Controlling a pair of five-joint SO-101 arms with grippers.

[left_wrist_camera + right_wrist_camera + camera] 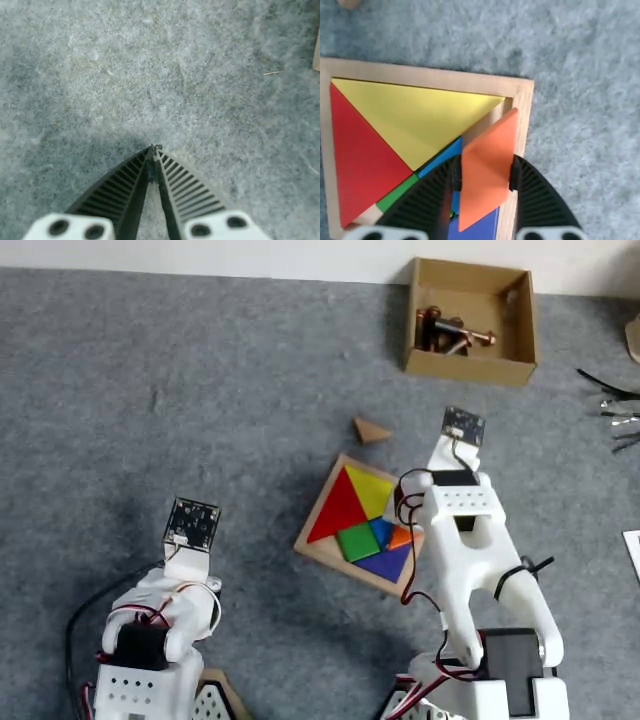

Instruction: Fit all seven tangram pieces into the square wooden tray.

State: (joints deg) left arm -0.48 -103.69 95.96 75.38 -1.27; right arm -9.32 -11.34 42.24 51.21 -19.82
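we count five pieces lying in the tray [430,75]: red triangle [360,150], yellow triangle [420,110], green piece [357,540], light blue piece [442,155] and dark blue piece [388,562]. our right gripper [485,167] is clamped on the orange piece [487,145], tilted over the gap at the tray's 3 o'clock edge and not yet seated. a tan triangle [372,430], likely the seventh, lies on the carpet at 12 o'clock of the tray. our left gripper [154,150], jaws together, rests at 8 o'clock
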